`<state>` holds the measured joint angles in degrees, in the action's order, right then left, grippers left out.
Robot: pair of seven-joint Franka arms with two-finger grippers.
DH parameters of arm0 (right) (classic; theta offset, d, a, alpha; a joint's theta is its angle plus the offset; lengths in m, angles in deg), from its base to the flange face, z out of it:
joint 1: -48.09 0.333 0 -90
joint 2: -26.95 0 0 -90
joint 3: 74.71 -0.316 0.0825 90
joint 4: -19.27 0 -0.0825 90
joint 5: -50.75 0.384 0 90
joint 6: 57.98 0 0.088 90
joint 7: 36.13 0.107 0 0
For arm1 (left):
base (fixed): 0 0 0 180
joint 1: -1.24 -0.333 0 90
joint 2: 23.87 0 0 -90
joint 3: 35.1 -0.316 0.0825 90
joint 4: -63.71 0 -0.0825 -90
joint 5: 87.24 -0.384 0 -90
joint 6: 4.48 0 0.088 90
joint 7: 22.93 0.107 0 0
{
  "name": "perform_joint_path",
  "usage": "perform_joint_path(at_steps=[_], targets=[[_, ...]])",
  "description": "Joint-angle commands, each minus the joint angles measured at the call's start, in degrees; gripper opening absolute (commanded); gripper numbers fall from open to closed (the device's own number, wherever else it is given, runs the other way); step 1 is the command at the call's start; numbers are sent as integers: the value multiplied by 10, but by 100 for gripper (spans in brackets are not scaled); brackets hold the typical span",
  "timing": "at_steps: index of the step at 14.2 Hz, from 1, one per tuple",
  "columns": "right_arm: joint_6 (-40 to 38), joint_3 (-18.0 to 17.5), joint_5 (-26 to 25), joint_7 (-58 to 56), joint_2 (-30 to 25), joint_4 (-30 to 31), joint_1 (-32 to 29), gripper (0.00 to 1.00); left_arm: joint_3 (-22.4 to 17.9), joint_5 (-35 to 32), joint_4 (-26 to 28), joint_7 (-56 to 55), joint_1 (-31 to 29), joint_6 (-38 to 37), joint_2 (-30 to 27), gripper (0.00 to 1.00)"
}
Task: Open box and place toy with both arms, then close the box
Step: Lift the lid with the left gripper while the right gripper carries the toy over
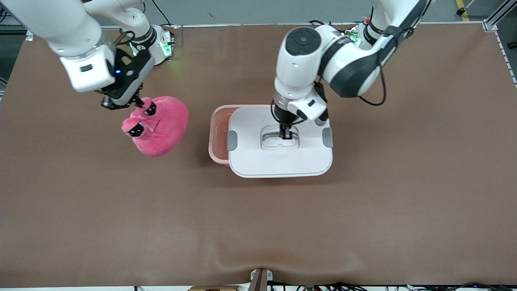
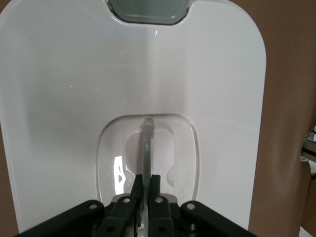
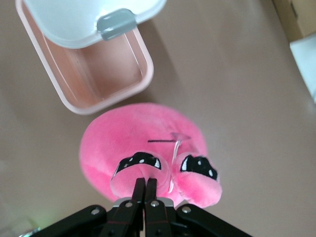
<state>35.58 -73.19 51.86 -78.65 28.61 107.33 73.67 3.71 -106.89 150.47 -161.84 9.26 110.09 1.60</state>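
Note:
The box's pink tub (image 1: 219, 135) stands mid-table with part of its inside uncovered. Its white lid (image 1: 278, 161) hangs slightly above it, shifted toward the left arm's end. My left gripper (image 1: 286, 134) is shut on the lid's clear centre handle (image 2: 147, 143), and its tips (image 2: 147, 180) pinch that thin bar. The pink plush toy (image 1: 157, 129) hangs over the table beside the tub, toward the right arm's end. My right gripper (image 1: 139, 104) is shut on a fold of the toy's plush by its dark face marks (image 3: 143, 160). The tub (image 3: 98, 79) shows empty in the right wrist view.
A brown mat (image 1: 258, 226) covers the whole table. Grey clips (image 1: 232, 140) sit on the lid's short sides. A cardboard piece and a white object (image 3: 301, 34) lie off the table's edge in the right wrist view.

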Motion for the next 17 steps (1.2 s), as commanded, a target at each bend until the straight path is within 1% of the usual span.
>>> perform_joint_path(at_steps=[1, 3, 6, 8, 10, 12, 17], targets=[[37, 7, -1, -40, 1, 3, 38, 0, 7, 24, 7, 79, -41, -27, -17, 0], [57, 8, -4, -85, 18, 4, 61, 0, 7, 25, 6, 139, -62, -43, -16, 0], [101, 6, 4, -149, 50, 5, 75, 0, 7, 44, 6, 215, -94, -47, -17, 0], [122, 6, 5, -187, 65, 5, 82, 0, 7, 44, -3, 272, -113, -78, -17, 0], [134, 6, 6, -223, 84, 5, 104, 0, 7, 55, -11, 338, -138, -102, -17, 0], [138, 7, 5, -237, 88, 5, 121, 0, 7, 61, -11, 395, -164, -112, -18, 0], [137, 7, 4, -247, 88, 20, 153, 0, 7, 71, -11, 492, -215, -131, -23, 0]])
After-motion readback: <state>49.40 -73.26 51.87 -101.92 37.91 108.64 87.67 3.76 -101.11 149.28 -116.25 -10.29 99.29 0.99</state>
